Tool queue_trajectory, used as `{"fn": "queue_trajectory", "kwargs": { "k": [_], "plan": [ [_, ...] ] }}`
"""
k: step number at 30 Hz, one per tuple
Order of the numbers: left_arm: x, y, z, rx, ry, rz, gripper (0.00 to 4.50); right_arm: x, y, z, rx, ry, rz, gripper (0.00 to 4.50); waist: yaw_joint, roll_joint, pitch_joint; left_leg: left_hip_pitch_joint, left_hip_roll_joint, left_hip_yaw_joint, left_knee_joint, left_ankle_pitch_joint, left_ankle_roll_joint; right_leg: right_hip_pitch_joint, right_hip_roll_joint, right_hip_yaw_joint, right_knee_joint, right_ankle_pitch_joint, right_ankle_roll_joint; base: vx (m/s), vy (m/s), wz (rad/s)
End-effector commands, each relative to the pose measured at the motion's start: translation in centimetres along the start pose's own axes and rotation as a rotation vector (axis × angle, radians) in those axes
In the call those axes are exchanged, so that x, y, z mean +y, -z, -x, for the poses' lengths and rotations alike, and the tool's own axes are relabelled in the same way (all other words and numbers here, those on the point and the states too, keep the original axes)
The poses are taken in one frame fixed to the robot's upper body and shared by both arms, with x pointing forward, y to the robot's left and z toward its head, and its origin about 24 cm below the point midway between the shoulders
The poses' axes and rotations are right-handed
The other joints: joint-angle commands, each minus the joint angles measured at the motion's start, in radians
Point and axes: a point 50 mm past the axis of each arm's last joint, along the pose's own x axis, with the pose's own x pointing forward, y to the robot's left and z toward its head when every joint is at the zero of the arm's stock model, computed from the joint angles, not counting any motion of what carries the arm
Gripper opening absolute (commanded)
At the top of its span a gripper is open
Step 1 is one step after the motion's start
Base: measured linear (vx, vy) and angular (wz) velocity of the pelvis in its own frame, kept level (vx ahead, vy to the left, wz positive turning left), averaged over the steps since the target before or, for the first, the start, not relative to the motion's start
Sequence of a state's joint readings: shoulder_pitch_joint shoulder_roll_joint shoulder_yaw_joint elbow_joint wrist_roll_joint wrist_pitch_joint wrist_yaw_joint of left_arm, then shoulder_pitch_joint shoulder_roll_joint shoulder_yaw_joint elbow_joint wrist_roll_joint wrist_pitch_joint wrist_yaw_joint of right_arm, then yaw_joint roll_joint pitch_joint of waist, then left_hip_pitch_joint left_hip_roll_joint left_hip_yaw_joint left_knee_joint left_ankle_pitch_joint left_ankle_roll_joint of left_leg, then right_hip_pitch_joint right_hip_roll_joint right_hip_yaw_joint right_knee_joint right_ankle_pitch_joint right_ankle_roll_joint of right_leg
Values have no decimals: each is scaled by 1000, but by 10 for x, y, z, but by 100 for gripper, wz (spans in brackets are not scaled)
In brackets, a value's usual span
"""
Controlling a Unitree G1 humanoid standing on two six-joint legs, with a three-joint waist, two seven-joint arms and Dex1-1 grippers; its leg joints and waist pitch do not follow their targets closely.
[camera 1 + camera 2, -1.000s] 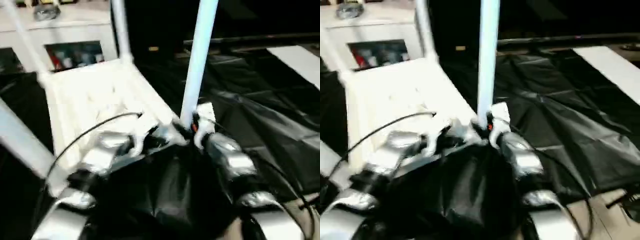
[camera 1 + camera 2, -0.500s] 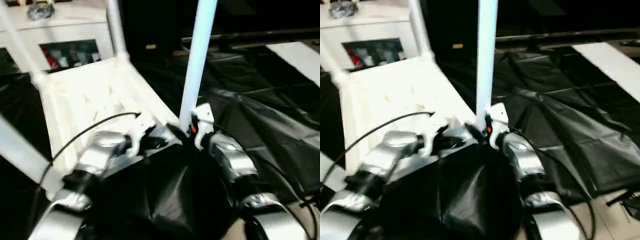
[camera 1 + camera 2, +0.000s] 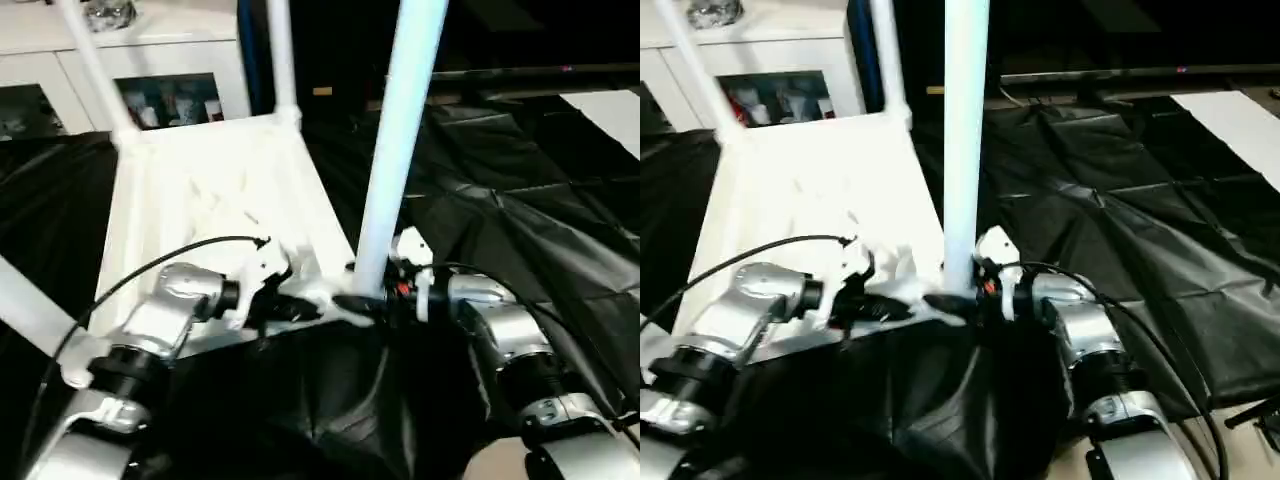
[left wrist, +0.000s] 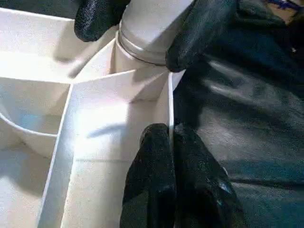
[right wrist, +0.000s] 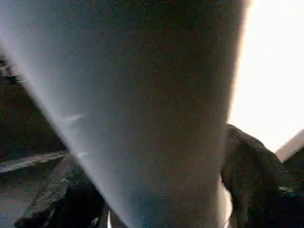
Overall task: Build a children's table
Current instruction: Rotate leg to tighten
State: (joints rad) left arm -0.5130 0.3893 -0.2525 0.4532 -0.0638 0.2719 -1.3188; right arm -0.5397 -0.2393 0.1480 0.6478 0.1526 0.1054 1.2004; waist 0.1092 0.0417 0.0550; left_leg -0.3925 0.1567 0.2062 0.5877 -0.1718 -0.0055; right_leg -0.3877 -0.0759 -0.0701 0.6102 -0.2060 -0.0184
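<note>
Left wrist view: left gripper [image 4: 172, 142] clamps tabletop [image 4: 109, 123] edge; right gripper [image 4: 142, 28] grips leg [image 3: 395, 150].

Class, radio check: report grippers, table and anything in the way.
Right gripper shut on near leg at its socket. Left gripper pinching tabletop edge wall. Nothing blocking.

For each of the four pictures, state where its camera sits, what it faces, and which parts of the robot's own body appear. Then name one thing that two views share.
Left eye view: on the head, looking down at the upturned tabletop; both silver forearms show.
Right eye view: beside it, same scene; the right gripper is at the near leg.
Left wrist view: on the left wrist, facing a ribbed corner; the left gripper pinches a rib.
Right wrist view: on the right wrist, close against the leg; a black finger shows.
Shared: the near leg's base appears in both wrist views.
</note>
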Motion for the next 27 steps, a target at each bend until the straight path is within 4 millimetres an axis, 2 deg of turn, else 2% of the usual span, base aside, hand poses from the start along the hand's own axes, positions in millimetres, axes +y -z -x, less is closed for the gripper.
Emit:
{"fn": "queue_trajectory", "kwargs": {
  "k": [1, 4, 10, 13, 15, 16, 17, 18, 19, 20, 21, 23, 24, 26, 27],
  "plan": [
    [-11, -18, -11, -47, 130, -69, 0, 5, 2, -6, 23, -45, -8, 301, -5, -5, -65, 32, 94, -41, -74, -227, 33, 30, -96, 58, -68, -158, -245, 0, 0, 0],
    [-13, -17, -10, -38, 154, -64, 0, 9, 3, -7, 35, -81, -20, 275, -2, -7, -64, 31, 93, -41, -74, -217, 36, 31, -96, 58, -69, -157, -242, 0, 0, 0],
    [-9, -20, -14, -52, 106, -66, 0, 13, 8, -10, 45, -86, -51, 264, 0, -6, -64, 32, 93, -41, -74, -224, 29, 29, -95, 58, -70, -177, -237, 0, 0, 0],
    [2, -27, -22, -85, -21, -54, 0, 8, 14, -19, 47, 55, -87, 264, -2, -7, -61, 35, 91, -43, -74, -257, 7, 27, -101, 61, -79, -234, -229, 0, 0, 0],
    [8, -35, -29, -120, -94, -46, 0, 0, 18, -28, 32, 230, -134, 263, -8, -7, -57, 36, 90, -47, -79, -283, -12, 26, -103, 61, -84, -289, -216, 0, 0, 0],
    [8, -35, -30, -121, -96, -45, 0, 0, 18, -29, 32, 234, -135, 263, -14, -6, -55, 37, 88, -51, -81, -313, -27, 28, -104, 60, -88, -341, -203, 0, 0, 0],
    [11, -39, -35, -127, -138, -43, 0, -3, 20, -34, 27, 317, -166, 263, -18, -5, -57, 39, 89, -53, -82, -323, -34, 27, -106, 62, -91, -359, -193, 0, 0, 0],
    [12, -40, -37, -127, -156, -41, 0, -5, 21, -37, 28, 354, -181, 263, -27, -7, -54, 39, 88, -54, -83, -337, -41, 25, -105, 62, -93, -369, -190, 0, 0, 0],
    [14, -41, -41, -125, -185, -38, 0, -6, 22, -42, 36, 405, -192, 262, -30, -3, -55, 38, 88, -56, -84, -340, -42, 27, -105, 62, -93, -372, -187, 0, 0, 0],
    [16, -43, -45, -127, -227, -32, 0, -7, 22, -47, 39, 472, -210, 261, -38, -4, -54, 33, 87, -57, -86, -342, -45, 29, -103, 60, -92, -368, -183, 0, 0, 0],
    [18, -44, -47, -128, -254, -27, 0, -8, 22, -50, 42, 512, -220, 260, -44, -5, -54, 37, 85, -56, -86, -352, -50, 23, -101, 61, -95, -371, -183, 0, 0, 0],
    [21, -48, -53, -145, -309, -14, 0, -12, 22, -56, 40, 626, -256, 260, -48, -4, -56, 42, 83, -55, -81, -356, -49, 22, -104, 62, -97, -371, -188, 0, 0, 0],
    [21, -52, -58, -158, -344, -8, 0, -11, 20, -62, 47, 667, -234, 260, -55, -6, -55, 37, 81, -56, -82, -350, -46, 25, -102, 61, -99, -375, -187, 0, 0, 0],
    [21, -52, -59, -160, -352, -7, 0, -11, 20, -64, 49, 673, -224, 260, -56, -6, -56, 36, 81, -52, -80, -342, -32, 24, -101, 62, -101, -363, -183, 0, 0, 0],
    [18, -55, -63, -174, -329, -16, 0, -9, 12, -68, -2, 632, -197, 260, -55, -9, -57, 33, 81, -52, -80, -328, -20, 27, -101, 62, -98, -342, -183, 0, 0, 0]
  ]
}}
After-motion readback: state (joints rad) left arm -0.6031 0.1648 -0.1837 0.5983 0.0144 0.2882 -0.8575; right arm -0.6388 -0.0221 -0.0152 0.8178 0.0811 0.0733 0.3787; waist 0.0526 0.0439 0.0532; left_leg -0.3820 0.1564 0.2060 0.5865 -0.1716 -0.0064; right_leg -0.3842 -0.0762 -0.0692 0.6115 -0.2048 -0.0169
